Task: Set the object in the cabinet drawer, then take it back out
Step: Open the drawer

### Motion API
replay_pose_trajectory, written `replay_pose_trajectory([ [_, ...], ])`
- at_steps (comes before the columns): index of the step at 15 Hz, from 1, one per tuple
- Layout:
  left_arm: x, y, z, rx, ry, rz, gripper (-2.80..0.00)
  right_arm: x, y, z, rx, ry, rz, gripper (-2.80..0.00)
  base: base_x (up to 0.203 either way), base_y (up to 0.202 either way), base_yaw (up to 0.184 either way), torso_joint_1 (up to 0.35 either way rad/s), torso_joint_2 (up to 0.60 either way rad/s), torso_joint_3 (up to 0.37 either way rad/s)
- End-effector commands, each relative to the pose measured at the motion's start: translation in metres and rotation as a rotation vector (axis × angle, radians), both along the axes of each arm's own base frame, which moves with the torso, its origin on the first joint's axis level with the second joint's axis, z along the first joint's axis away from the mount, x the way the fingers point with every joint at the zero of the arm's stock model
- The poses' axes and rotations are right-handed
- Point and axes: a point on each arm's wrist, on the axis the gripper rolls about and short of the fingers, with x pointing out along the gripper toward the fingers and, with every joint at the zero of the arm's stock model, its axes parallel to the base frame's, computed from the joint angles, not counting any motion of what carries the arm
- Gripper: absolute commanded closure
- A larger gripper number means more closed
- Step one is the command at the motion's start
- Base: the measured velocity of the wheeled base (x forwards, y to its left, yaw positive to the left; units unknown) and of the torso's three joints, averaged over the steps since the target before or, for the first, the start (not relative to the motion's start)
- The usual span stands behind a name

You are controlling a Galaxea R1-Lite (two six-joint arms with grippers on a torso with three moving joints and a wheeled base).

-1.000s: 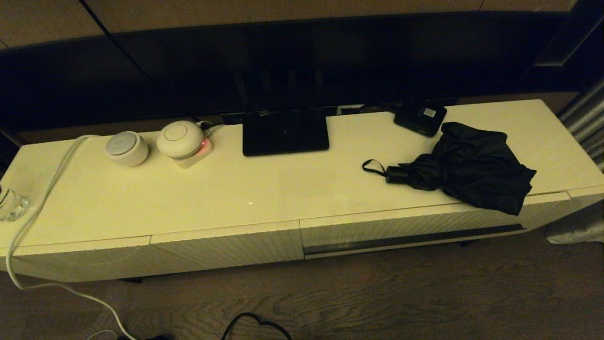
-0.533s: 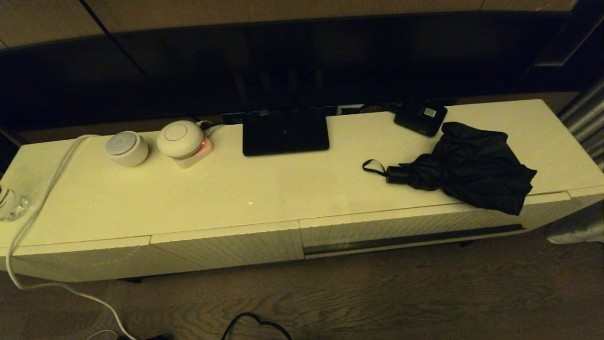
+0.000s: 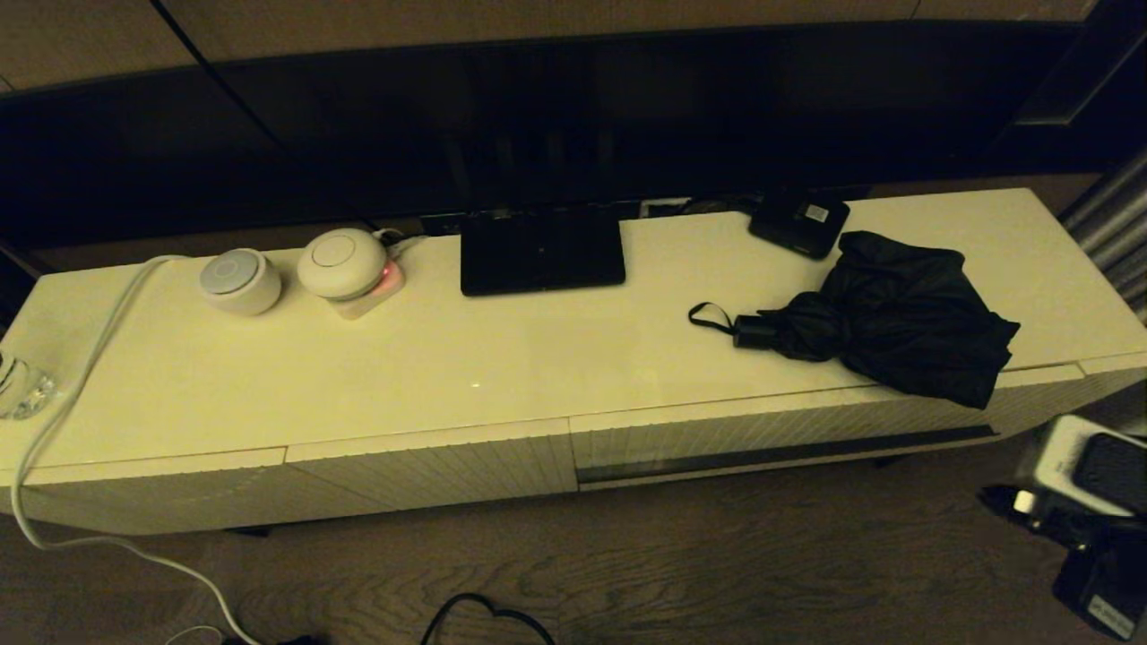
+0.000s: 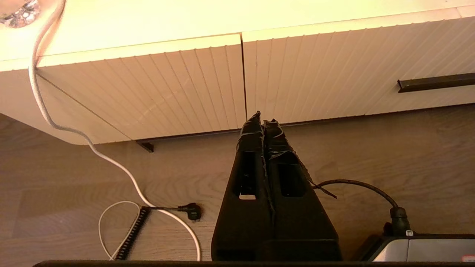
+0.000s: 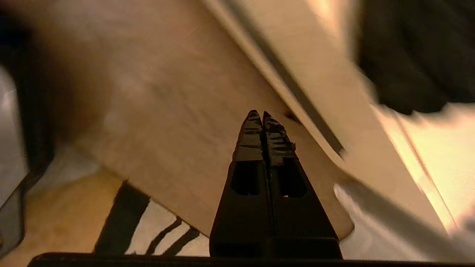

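Note:
The black folding umbrella lies on the cabinet top at the right, handle and strap loop pointing left, fabric hanging slightly over the front edge. Below it the wide ribbed drawer is closed, with its dark handle slot showing. My right arm shows at the lower right, low over the floor. In its wrist view the right gripper is shut and empty, with the slot and umbrella ahead. My left gripper is shut and empty, low before the drawer.
On top stand a flat black stand, a small black box, two round white devices and a glass. A white cable runs down to the floor. A dark cable lies on the floor.
My right arm has come into the head view at the lower right. The umbrella and the drawer have not moved.

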Motion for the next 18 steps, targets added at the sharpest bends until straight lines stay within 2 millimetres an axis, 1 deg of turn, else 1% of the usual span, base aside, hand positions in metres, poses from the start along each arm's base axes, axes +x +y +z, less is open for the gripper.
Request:
replay_pose_trajectory([
  [1, 0.0, 0.0, -0.001, 0.0, 0.003, 0.001, 0.0, 0.014, 0.027, -0.021, -0.062, 0.115, 0.109, 0.0, 0.0, 0.0, 0.0, 0.0, 0.0, 0.0],
  [3, 0.0, 0.0, -0.001, 0.0, 0.003, 0.001, 0.0, 0.017, 0.044, -0.035, -0.101, 0.171, 0.176, 0.0, 0.0, 0.0, 0.0, 0.0, 0.0, 0.0],
  [5, 0.0, 0.0, -0.001, 0.0, 0.003, 0.001, 0.0, 0.018, 0.058, -0.047, -0.137, 0.168, 0.212, 0.0, 0.0, 0.0, 0.0, 0.0, 0.0, 0.0],
  [6, 0.0, 0.0, -0.001, 0.0, 0.003, 0.001, 0.0, 0.019, 0.062, -0.055, -0.15, 0.17, 0.216, 0.0, 0.0, 0.0, 0.0, 0.0, 0.0, 0.0],
  [9, 0.0, 0.0, -0.001, 0.0, 0.003, 0.001, 0.0, 0.028, 0.068, -0.086, -0.205, 0.201, 0.191, 0.0, 0.0, 0.0, 0.0, 0.0, 0.0, 0.0],
  [11, 0.0, 0.0, -0.001, 0.0, 0.003, 0.001, 0.0, 0.035, 0.074, -0.104, -0.205, 0.174, 0.185, 0.0, 0.0, 0.0, 0.0, 0.0, 0.0, 0.0],
  [14, 0.0, 0.0, -0.001, 0.0, 0.003, 0.001, 0.0, 0.035, 0.074, -0.13, -0.266, 0.135, 0.201, 0.0, 0.0, 0.0, 0.0, 0.0, 0.0, 0.0],
  [18, 0.0, 0.0, -0.001, 0.0, 0.003, 0.001, 0.0, 0.038, 0.075, -0.13, -0.265, 0.116, 0.195, 0.0, 0.0, 0.0, 0.0, 0.0, 0.0, 0.0],
])
